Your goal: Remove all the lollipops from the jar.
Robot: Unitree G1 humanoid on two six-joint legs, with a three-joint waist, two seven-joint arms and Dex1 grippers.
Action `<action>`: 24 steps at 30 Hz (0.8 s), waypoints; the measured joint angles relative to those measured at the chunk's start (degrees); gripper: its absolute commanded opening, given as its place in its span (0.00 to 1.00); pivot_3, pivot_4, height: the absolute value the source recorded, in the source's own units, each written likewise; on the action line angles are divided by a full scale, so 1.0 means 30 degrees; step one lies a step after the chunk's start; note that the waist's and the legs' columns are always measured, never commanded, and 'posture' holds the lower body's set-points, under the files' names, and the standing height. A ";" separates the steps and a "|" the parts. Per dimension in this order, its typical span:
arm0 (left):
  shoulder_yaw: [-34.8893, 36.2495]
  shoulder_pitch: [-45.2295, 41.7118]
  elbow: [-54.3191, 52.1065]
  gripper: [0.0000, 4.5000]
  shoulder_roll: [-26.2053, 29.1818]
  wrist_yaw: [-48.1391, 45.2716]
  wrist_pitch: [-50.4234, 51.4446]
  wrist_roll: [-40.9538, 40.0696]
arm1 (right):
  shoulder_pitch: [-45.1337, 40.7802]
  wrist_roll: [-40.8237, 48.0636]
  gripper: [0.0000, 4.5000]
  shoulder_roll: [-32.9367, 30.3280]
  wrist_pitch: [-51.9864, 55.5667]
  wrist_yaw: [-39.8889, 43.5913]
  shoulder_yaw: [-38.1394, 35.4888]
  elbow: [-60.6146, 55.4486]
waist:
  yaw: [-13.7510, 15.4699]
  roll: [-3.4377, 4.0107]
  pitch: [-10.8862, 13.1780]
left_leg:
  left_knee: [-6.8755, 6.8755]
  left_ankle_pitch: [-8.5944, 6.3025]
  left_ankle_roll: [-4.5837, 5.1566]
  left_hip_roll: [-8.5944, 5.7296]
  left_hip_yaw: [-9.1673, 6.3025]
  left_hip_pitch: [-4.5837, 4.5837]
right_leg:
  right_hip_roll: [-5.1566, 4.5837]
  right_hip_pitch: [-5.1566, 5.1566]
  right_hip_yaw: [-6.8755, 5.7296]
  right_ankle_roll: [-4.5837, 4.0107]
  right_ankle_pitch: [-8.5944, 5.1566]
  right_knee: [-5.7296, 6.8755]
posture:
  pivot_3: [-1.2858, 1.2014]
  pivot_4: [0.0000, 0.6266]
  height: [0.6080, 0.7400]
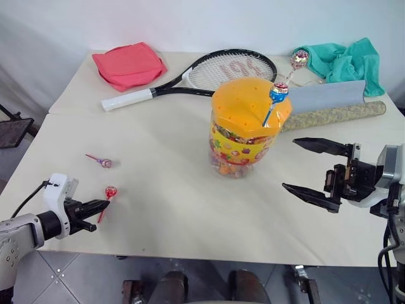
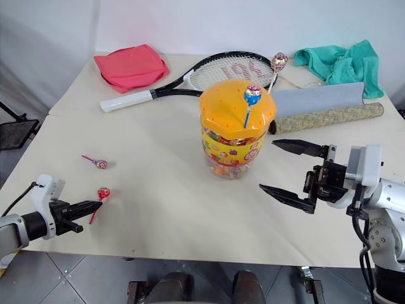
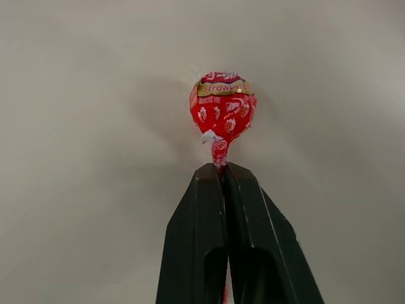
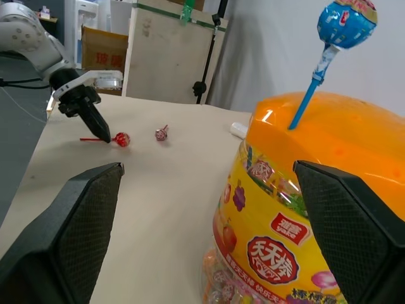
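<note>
The jar [image 1: 243, 145], clear with an orange domed lid and a yellow label, stands mid-table. A blue lollipop [image 1: 278, 92] sticks up from its lid, and a pink lollipop [image 1: 299, 59] rises at the lid's far edge. On the table at the near left lies a purple lollipop [image 1: 105, 163]. Just in front of it, my left gripper [image 1: 104, 204] is shut on the stick of a red lollipop [image 3: 223, 109], low at the tabletop. To the right of the jar my right gripper [image 1: 289, 164] stands wide open, holding nothing, its jaws facing the jar [image 4: 304, 209].
A tennis racket [image 1: 215, 73] lies behind the jar, with a folded red cloth [image 1: 130, 64] at the far left. A teal cloth [image 1: 345, 60] and a grey rolled mat [image 1: 335, 104] sit at the far right. The table's front edge [image 1: 190, 258] runs just below both grippers.
</note>
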 measured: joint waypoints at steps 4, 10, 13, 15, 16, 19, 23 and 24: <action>-0.0415 -0.0096 0.0045 0.42 -0.0163 0.0182 -0.1260 0.0183 | 0.0003 -0.0047 1.00 -0.0173 0.0008 0.0184 -0.0003 0.0124 | 0.0025 0.0000 0.0000 | 0.0000 0.0000 0.0000 -0.0001 0.0001 -0.0004 | 0.0000 0.0000 -0.0003 0.0000 0.0000 -0.0011 | 0.52 0.24 1.00; 0.0282 -0.0804 0.2647 0.81 0.1584 -0.4250 -0.5435 -0.0394 | 0.0704 -0.0027 1.00 -0.0915 0.0436 -0.0070 -0.0978 0.0397 | 0.0038 0.0001 0.0001 | -0.0015 0.0000 -0.0002 -0.0018 0.0012 -0.0019 | 0.0021 -0.0001 -0.0029 -0.0002 0.0000 -0.0071 | 0.52 0.24 1.00; 0.1617 -0.1775 0.5671 0.99 0.3985 -0.6809 -0.7922 -0.0187 | 0.1501 0.0043 1.00 -0.1929 0.1253 -0.0158 -0.2187 0.0817 | -0.0007 0.0003 0.0002 | -0.0061 0.0000 0.0000 -0.0045 0.0058 -0.0005 | 0.0019 0.0004 -0.0014 -0.0002 -0.0001 -0.0107 | 0.52 0.24 1.00; 0.1887 -0.2304 0.6243 0.99 0.4609 -0.8275 -0.8447 -0.0506 | 0.1372 0.0198 1.00 -0.2194 0.1770 -0.0443 -0.2462 0.0853 | -0.0035 0.0010 -0.0001 | -0.0103 0.0003 0.0006 -0.0033 0.0096 0.0027 | -0.0002 0.0007 0.0000 0.0003 0.0002 -0.0108 | 0.52 0.24 1.00; 0.1839 -0.2728 0.6358 0.99 0.4648 -0.9458 -0.8786 -0.0993 | 0.1004 0.0560 1.00 -0.2185 0.2287 -0.1001 -0.2473 0.0831 | -0.0056 0.0016 0.0003 | -0.0105 0.0003 0.0006 -0.0006 0.0111 0.0028 | -0.0002 0.0002 -0.0001 0.0003 0.0002 -0.0102 | 0.52 0.24 1.00; 0.0837 -0.5435 0.7112 0.99 0.4320 -1.1883 -1.0762 -0.1612 | -0.0856 0.1490 1.00 -0.2235 0.4329 -0.3498 -0.2123 0.0168 | -0.0068 0.0030 0.0011 | -0.0093 0.0009 -0.0004 0.0004 0.0170 0.0008 | 0.0013 -0.0012 -0.0028 0.0000 0.0003 -0.0092 | 0.52 0.24 1.00; -0.1092 -0.9472 0.6691 0.99 0.2569 -1.2538 -1.3061 -0.1883 | -0.3167 0.2183 1.00 -0.2441 0.7094 -0.6469 -0.0248 -0.1462 | -0.0039 0.0030 0.0010 | -0.0049 0.0009 -0.0005 -0.0026 0.0168 -0.0022 | 0.0007 -0.0005 -0.0081 0.0003 0.0013 -0.0074 | 0.52 0.24 1.00; -0.1738 -0.9932 0.6422 0.99 0.2342 -1.2502 -1.3044 -0.1957 | -0.3593 0.2156 1.00 -0.2469 0.7528 -0.6972 0.0316 -0.1753 | -0.0079 0.0030 0.0010 | -0.0049 0.0008 -0.0003 -0.0049 0.0168 -0.0030 | 0.0009 -0.0008 -0.0089 0.0004 0.0014 -0.0071 | 0.52 0.24 1.00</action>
